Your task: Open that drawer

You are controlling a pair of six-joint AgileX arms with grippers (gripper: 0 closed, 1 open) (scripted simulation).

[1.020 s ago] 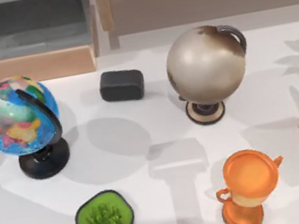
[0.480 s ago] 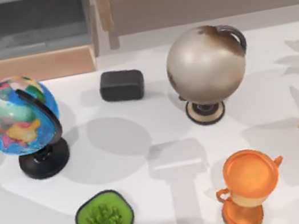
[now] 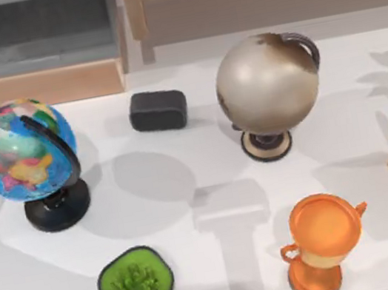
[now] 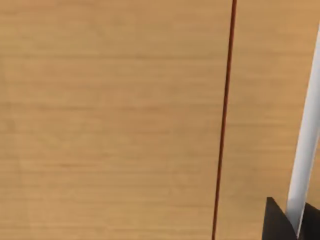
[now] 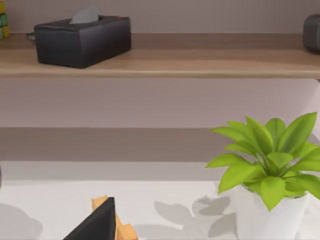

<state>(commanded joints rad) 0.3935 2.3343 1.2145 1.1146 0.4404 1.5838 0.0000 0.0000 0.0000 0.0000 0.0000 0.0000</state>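
1. At the top view's upper left, you see an open compartment of the wooden cabinet, its grey inside showing, and at the far left edge the front of the drawer, not yet pulled out.
2. Your left wrist view sits close against a wood panel [image 4: 110,120] with a thin dark seam, and a dark fingertip [image 4: 277,222] of the left gripper lies beside a white bar [image 4: 305,150]; you cannot tell how its jaws stand.
3. Your right wrist view catches a dark tip [image 5: 97,225] of the right gripper low over the desk, facing a potted plant [image 5: 265,170] and a tissue box [image 5: 82,40] on a shelf; its jaws cannot be judged either.
4. On the desk stand a coloured globe [image 3: 22,152], a grey globe [image 3: 266,87], a black box [image 3: 158,110], a green pot [image 3: 136,286] and an orange trophy [image 3: 320,243].
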